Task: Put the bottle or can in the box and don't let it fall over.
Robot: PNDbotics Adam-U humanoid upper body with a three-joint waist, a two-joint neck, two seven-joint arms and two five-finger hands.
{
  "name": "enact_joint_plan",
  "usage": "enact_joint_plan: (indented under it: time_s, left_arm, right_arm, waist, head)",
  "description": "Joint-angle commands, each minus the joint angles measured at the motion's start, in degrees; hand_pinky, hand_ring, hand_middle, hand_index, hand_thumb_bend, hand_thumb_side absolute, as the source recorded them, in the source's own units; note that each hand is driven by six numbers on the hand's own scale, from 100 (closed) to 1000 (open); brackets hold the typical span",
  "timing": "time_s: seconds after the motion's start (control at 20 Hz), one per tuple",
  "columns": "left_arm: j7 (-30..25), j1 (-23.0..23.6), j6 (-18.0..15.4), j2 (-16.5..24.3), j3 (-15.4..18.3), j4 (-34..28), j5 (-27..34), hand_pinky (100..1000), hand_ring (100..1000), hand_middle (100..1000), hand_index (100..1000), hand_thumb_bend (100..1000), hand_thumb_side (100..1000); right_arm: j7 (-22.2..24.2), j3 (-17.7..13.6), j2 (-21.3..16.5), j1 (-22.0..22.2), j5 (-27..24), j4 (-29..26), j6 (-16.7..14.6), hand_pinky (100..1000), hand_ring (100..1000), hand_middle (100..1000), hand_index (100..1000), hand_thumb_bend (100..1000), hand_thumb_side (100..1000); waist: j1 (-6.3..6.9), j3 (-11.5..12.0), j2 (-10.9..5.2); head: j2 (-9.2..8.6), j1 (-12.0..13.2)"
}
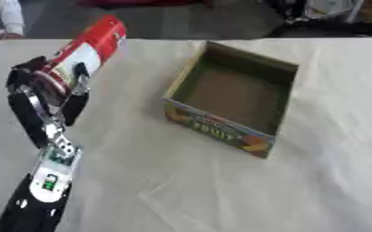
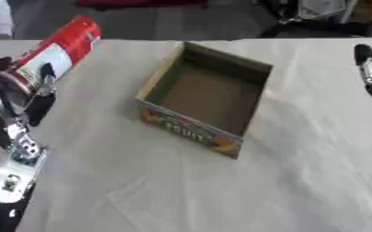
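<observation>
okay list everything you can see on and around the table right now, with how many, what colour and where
can: one, red with a white label, tilted, held up at the table's left side
box: one, open cardboard with colourful printed front, empty, mid-table
tablecloth: one, white, covering the table
person's sleeve: one, white, far left edge
left hand: one, black and silver, fingers curled round the can
right hand: one, black and silver, right edge of the right eye view, finger state unclear

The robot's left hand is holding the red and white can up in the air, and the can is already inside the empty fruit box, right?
Not quite. The left hand does hold the red and white can, but the can is tilted and left of the fruit box, not inside. The left eye view shows the box empty.
</observation>
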Motion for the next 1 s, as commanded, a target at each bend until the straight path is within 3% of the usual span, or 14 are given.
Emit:
enact_joint_plan:
  time_s: [0.05,0.3,0.35,0.45,1.0]
  left_arm:
    - [-1.61,-1.61,-1.11,0.88,-1.61,-4.44,-0.18,299,703,492,450,349,143]
    - [-5.42,-3.45,-1.49,0.53,-4.89,-8.39,0.65,304,696,491,451,351,140]
    - [-6.05,-3.86,-1.6,0.24,-5.41,-8.78,1.0,304,695,488,451,351,140]
    - [-7.21,-4.76,-1.78,-0.23,-6.27,-8.99,1.29,303,694,490,450,350,139]
    - [-10.87,-8.06,-1.14,-3.84,-9.7,-2.72,0.19,301,718,494,438,338,126]
  right_arm:
    - [-0.34,-0.37,-1.24,-0.98,0.16,-1.48,-0.04,810,847,724,826,597,339]
    - [-0.38,-0.34,-1.32,-1.09,0.26,-1.57,0.03,810,847,724,826,599,339]
    - [-0.38,-0.34,-1.35,-1.12,0.26,-1.6,0.03,810,847,725,826,561,361]
    - [-0.41,-0.36,-1.44,-1.16,0.27,-1.63,0.04,810,847,724,826,600,338]
    - [-0.58,-0.4,-1.44,-1.56,0.15,-2.01,0.1,808,847,724,826,599,339]
  waist:
    - [-0.1,-0.12,-0.74]
    - [0.05,-0.58,-0.73]
    - [0.08,-0.69,-0.73]
    - [0.19,-0.98,-0.75]
    - [0.89,-2.79,-0.51]
  head:
    - [-0.12,-0.42]
    - [0.38,-1.51]
    - [0.41,-1.56]
    - [0.45,-1.52]
    - [0.32,-0.46]
